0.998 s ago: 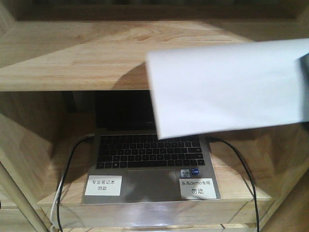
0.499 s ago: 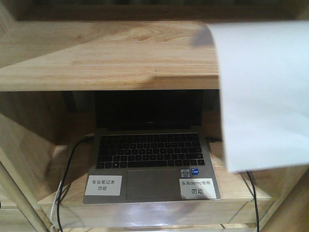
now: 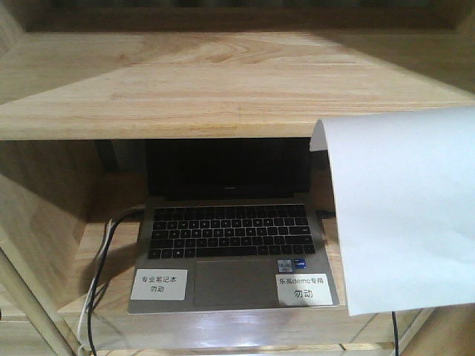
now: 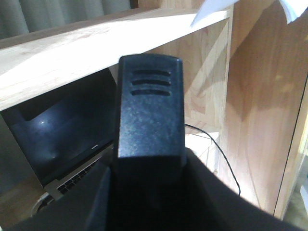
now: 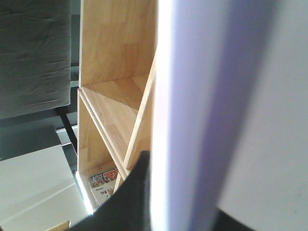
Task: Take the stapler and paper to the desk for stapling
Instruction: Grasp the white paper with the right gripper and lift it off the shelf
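Dropping lower than half a second ago, the paper (image 3: 401, 215) is now hanging at the right of the front view, its top edge sitting level with the front edge of the shelf board (image 3: 171, 89), whose right end it is still partly covering; its upper left corner is curling over, and its left edge is running just beside the laptop (image 3: 234, 237) on the lower shelf; the white labels (image 3: 159, 284) and cables (image 3: 100, 274) are lying as they were; no gripper is showing here, and the desk is not appearing in any view.

Turning to the left wrist view, the stapler (image 4: 150, 106) is standing upright mid-picture, black, with three grooves near its top, rising out of the left gripper (image 4: 149, 192); I am judging the jaws to be closed on its lower end, though the contact is lost in shadow; the laptop's dark screen is showing behind.

Moving to the right wrist view, the sheet is filling the right half, close against the lens, running down between the dark parts of the right gripper (image 5: 178, 216), which I am taking to be pinching it; the fingertips are hidden.

Looking ahead, the loose sheet is risking a snag on the shelf lip or the laptop as the arm pulls away, and a thin pinch could be letting it slide out; the stapler, gripped at one end only, could be tipping during a fast swing toward the desk.
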Tool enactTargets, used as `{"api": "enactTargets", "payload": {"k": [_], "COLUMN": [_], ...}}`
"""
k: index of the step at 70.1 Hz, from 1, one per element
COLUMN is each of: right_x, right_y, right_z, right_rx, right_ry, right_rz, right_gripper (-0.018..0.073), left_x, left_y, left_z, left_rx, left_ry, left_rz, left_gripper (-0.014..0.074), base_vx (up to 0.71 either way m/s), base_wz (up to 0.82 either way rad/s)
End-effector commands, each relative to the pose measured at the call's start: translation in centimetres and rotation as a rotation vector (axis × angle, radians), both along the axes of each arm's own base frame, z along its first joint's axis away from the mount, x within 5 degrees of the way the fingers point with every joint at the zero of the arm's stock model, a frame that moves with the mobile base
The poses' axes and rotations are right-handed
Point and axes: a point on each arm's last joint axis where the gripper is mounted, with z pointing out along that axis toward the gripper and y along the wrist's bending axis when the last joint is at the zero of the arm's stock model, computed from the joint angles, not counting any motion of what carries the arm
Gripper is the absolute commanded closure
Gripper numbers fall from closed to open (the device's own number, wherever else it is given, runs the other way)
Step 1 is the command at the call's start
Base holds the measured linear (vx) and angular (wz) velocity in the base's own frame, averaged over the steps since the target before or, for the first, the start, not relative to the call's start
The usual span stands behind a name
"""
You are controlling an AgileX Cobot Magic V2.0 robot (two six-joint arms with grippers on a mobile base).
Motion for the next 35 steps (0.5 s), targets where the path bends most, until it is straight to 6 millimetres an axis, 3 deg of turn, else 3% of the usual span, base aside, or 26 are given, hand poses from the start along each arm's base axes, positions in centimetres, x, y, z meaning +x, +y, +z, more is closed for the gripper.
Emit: {"api": "enactTargets", "payload": {"k": [1,35], "right_x": [-0.32,-0.32], "right_y": [-0.04,0.27], "right_z": [1.02,0.84], "right_rx": [0.013,-0.041], "right_ry": [-0.044,-0.049], "right_rz": [0.006,-0.002], "right_gripper": [0.0566,0.0565], "left_x": [0.13,0.13], "left_y": [-0.01,-0.01], "left_z": [1.71,1.71], "left_rx": [-0.101,-0.101], "left_ry": [-0.078,-0.078], "left_rz": [0.008,0.008], "left_gripper": [0.0603,0.0603], "base_vx": [0.00,0.00], "base_wz": [0.00,0.00]}}
